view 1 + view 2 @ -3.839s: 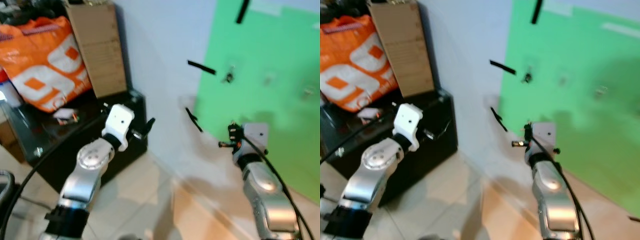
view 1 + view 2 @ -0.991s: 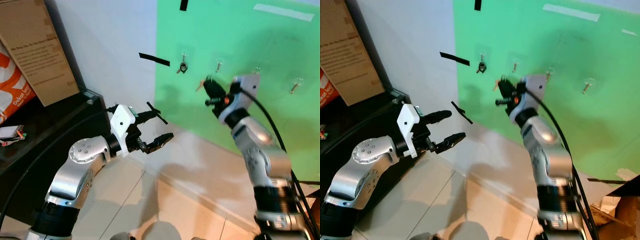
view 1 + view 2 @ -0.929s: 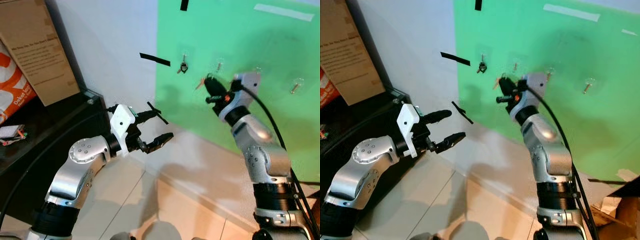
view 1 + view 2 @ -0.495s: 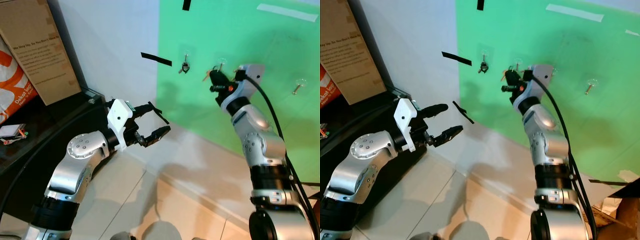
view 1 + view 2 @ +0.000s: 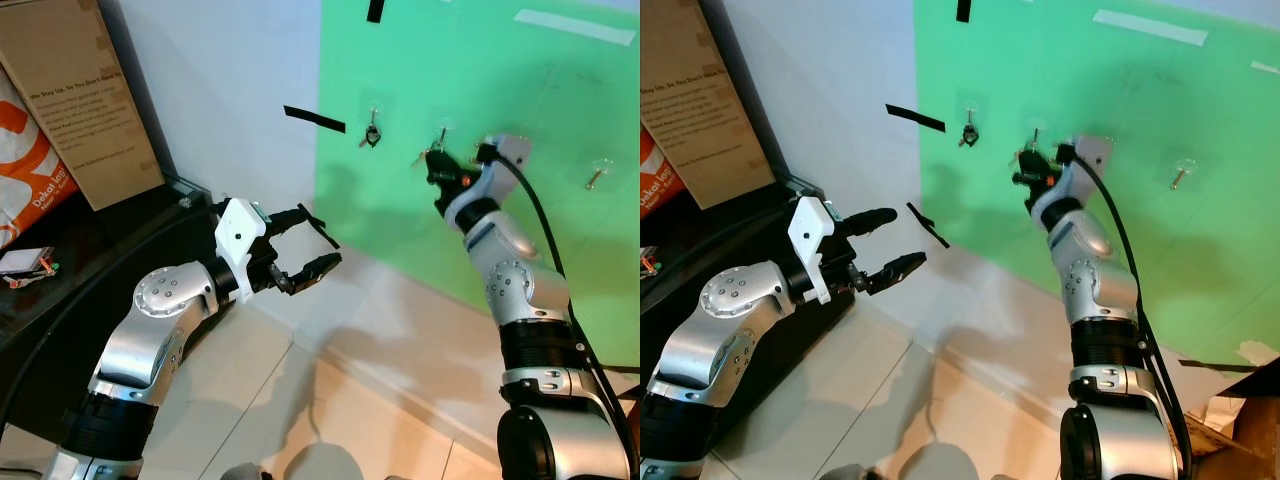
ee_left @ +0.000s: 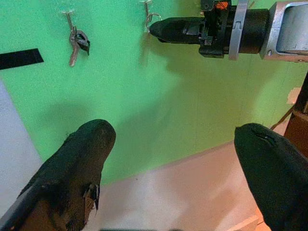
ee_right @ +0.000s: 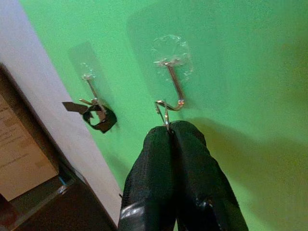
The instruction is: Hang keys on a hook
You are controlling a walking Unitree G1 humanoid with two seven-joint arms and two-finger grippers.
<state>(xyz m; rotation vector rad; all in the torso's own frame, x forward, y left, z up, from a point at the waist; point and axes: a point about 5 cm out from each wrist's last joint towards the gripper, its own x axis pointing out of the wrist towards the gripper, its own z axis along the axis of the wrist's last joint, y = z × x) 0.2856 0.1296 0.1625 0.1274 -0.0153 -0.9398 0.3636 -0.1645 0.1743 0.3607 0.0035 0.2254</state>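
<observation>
- Reaching higher than a second ago, the right gripper [image 7: 168, 132] pinches the key ring [image 7: 162, 111] against a wall hook [image 7: 173, 83] on the green panel [image 5: 560, 80].
- Left gripper [image 5: 303, 243] hovers spread, holding nothing.
- Another key set [image 5: 371, 133] hangs on the neighbouring hook.

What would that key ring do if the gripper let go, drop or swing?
The ring looks thin and light, pinched by the shut right gripper at the hook. It is already over the hook's tip, so it should not drop. Once let go, it would likely dangle and swing loosely.
</observation>
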